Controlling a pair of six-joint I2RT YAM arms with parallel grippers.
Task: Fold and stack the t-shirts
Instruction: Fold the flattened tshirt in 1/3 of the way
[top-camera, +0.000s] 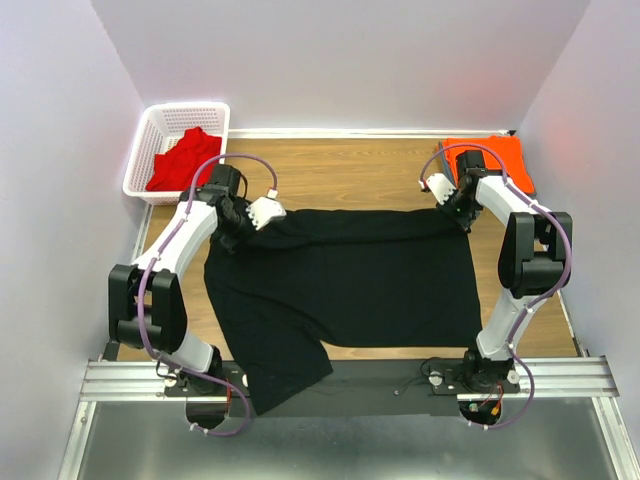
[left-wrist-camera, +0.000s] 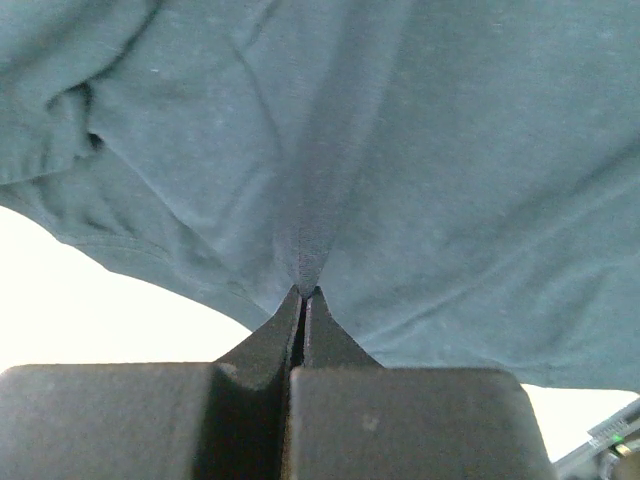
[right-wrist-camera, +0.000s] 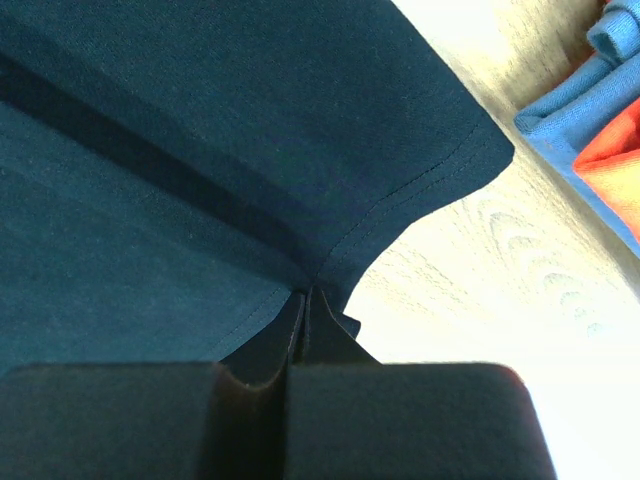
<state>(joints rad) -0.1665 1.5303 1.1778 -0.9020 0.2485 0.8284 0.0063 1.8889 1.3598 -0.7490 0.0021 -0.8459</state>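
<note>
The large black t-shirt (top-camera: 345, 285) lies spread over the middle of the table, its near left part hanging over the front rail. My left gripper (top-camera: 238, 222) is shut on its far left edge; the left wrist view shows cloth (left-wrist-camera: 400, 150) pinched between the fingertips (left-wrist-camera: 305, 297). My right gripper (top-camera: 462, 212) is shut on its far right hemmed corner (right-wrist-camera: 420, 190), seen pinched in the right wrist view (right-wrist-camera: 308, 297). The orange t-shirt (top-camera: 490, 160) lies folded at the far right corner. The red t-shirt (top-camera: 182, 160) lies crumpled in the white basket.
The white mesh basket (top-camera: 147, 140) stands at the far left corner. A blue cloth (right-wrist-camera: 565, 110) lies under the orange shirt. White walls close in the table on three sides. A metal rail (top-camera: 560, 375) runs along the front edge.
</note>
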